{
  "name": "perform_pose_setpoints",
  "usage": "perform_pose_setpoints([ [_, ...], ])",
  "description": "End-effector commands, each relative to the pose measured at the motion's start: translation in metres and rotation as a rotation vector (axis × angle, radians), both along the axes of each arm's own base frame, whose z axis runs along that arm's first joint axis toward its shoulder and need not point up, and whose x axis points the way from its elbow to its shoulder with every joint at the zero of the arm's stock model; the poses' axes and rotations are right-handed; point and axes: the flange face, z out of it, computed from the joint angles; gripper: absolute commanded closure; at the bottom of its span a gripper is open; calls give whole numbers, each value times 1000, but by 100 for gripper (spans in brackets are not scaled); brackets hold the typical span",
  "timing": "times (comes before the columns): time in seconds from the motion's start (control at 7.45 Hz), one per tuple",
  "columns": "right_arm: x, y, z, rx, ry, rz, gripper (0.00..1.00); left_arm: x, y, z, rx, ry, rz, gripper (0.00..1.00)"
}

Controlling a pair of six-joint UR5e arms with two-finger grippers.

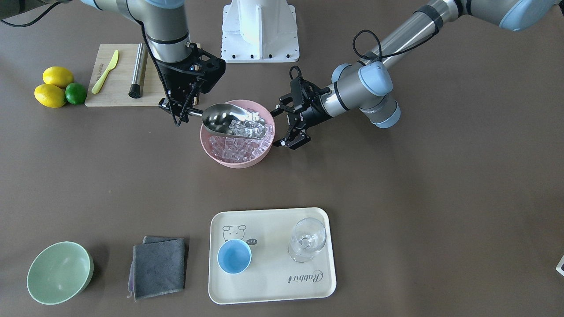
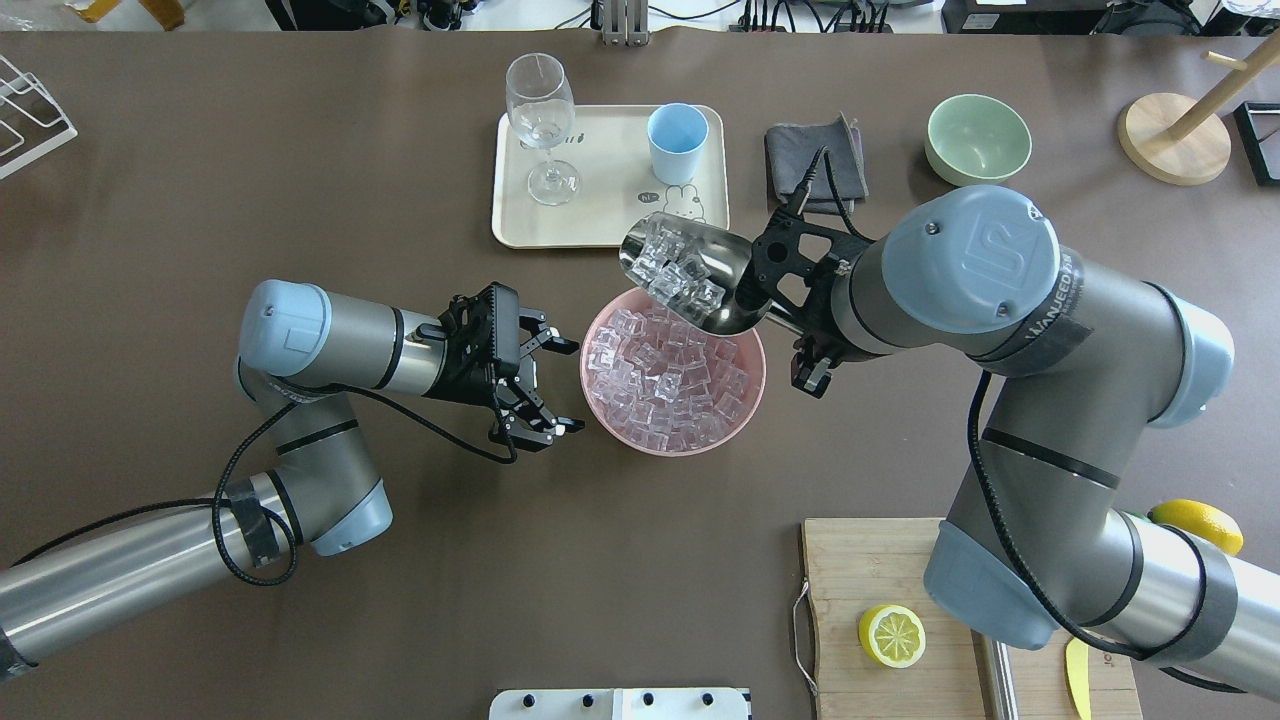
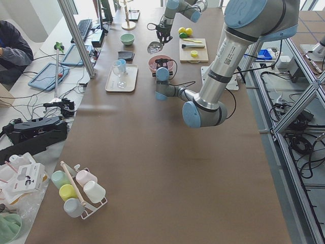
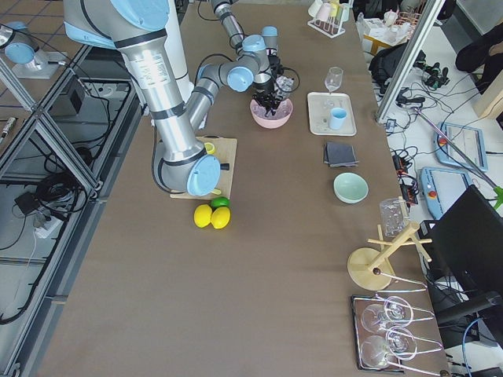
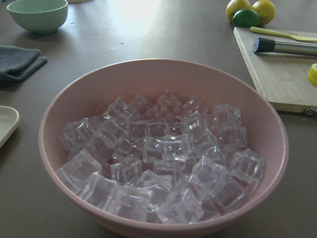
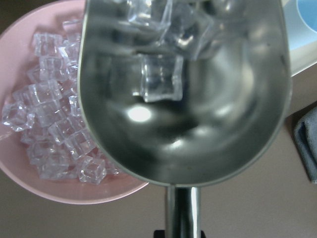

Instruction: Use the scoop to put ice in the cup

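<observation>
Ice cubes [image 2: 678, 270] lie heaped in the steel scoop [image 2: 715, 300]. The right end effector [image 1: 179, 108] pinches the scoop by its handle and holds it raised above the pink bowl [image 2: 748, 385], its mouth reaching past the bowl's far rim toward the tray [image 2: 600, 225]. More cubes fill the bowl. A strip of bare counter [image 2: 560, 270] separates bowl and tray. On the tray the light-blue cup [image 2: 677, 142] stands upright and empty at the far corner on the robot's right. A wine glass [image 2: 541, 110] stands well apart at the tray's other end. A folded grey cloth [image 2: 812, 165] lies just beside the tray, near the right wrist. The left end effector [image 2: 562, 386], fingers spread, sits just beside the bowl's left rim; contact cannot be told.
</observation>
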Motion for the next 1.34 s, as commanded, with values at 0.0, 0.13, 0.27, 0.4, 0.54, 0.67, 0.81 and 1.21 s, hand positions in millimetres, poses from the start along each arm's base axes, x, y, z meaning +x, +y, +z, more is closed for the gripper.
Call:
perform_pose_setpoints([
  [0.0, 27, -34, 30, -62, -153, 124, 100, -18, 9, 17, -4, -10, -2, 1],
  [0.13, 21, -43, 31, -119, -191, 171, 100, -25, 5, 14, -8, -15, -13, 1],
  [0.27, 8, -52, 19, -178, -224, 204, 100, -50, 5, 11, -43, -69, -33, 1],
  [0.4, -2, -62, 16, -241, -236, 221, 100, -81, 17, 1, -95, -149, -45, 1],
  [0.54, -2, -85, 19, -337, -244, 233, 100, -111, 18, -7, -158, -240, -69, 1],
  [0.67, 5, -114, 19, -460, -246, 223, 100, -133, 7, -6, -223, -313, -60, 1],
  [0.81, 27, -141, 17, -587, -193, 229, 100, -160, -23, 1, -315, -388, -73, 1],
  [1.21, 40, -174, -2, -762, 37, 164, 100, -259, -102, 42, -676, -593, -189, 1],
])
